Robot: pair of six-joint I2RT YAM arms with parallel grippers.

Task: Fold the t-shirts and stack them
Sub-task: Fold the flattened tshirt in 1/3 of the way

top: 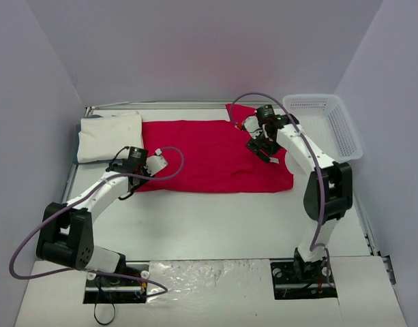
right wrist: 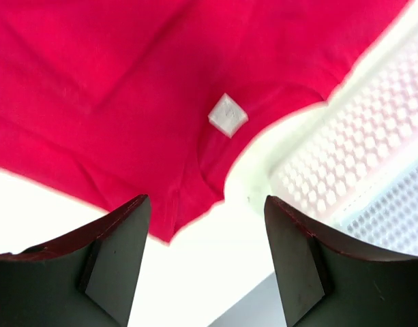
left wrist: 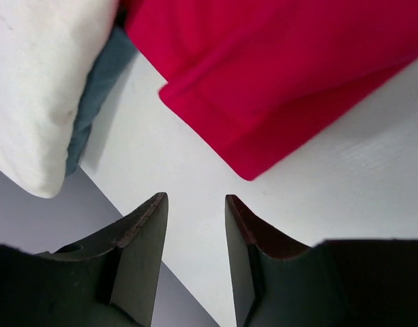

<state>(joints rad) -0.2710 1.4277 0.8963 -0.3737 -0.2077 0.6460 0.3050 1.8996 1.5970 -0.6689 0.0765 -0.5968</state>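
The red t-shirt (top: pixel 209 153) lies spread flat across the middle of the table, one sleeve pointing to the back right. The white t-shirt (top: pixel 110 136) sits as a folded rectangle at the back left. My left gripper (top: pixel 148 165) hovers at the red shirt's near left corner. In the left wrist view that gripper (left wrist: pixel 196 201) is open over bare table, just short of the red corner (left wrist: pixel 284 75), with the white shirt (left wrist: pixel 38 82) to the left. My right gripper (top: pixel 261 146) is above the red shirt's right side. The right wrist view shows it (right wrist: pixel 206 201) open and empty over the red hem (right wrist: pixel 127 88).
A white mesh basket (top: pixel 324 122) stands at the back right, close to the right arm, and its wall (right wrist: pixel 359 143) shows in the right wrist view. A small white label (right wrist: pixel 228 114) lies on the red cloth. Grey walls close in on three sides.
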